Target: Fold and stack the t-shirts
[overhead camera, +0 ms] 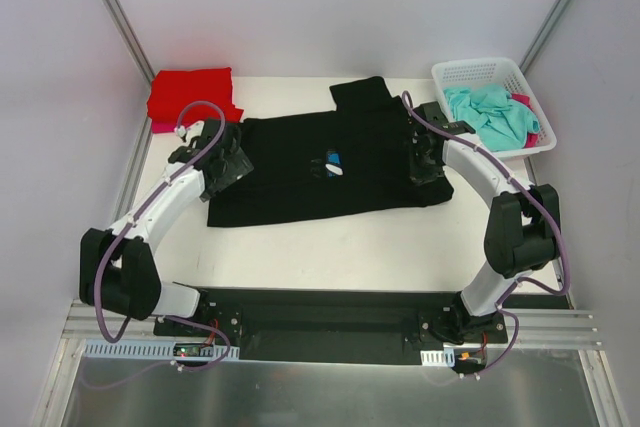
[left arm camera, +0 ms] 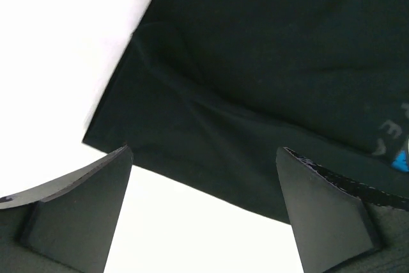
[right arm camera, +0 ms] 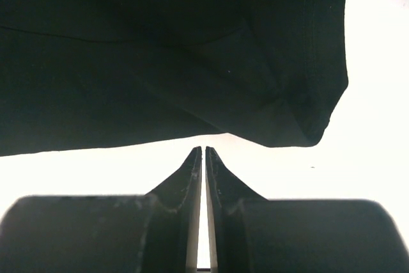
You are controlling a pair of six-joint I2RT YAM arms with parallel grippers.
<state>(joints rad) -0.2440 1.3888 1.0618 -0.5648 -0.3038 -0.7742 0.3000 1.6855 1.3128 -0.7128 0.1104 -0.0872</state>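
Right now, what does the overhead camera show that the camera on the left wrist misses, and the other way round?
Only the top view: the folded red t-shirt at the back left, the white basket holding the teal t-shirt and pink t-shirt, the right gripper over the right edge of the black t-shirt, and both arms.
Only the left wrist view: how wide the left gripper stands open, the cloth's creases, and faint lettering.
Both: the black t-shirt, its blue print and the white table.

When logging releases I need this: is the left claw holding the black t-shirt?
No, the left claw stands wide open in its wrist view, clamping nothing, with the black t-shirt lying spread out beyond its tips.
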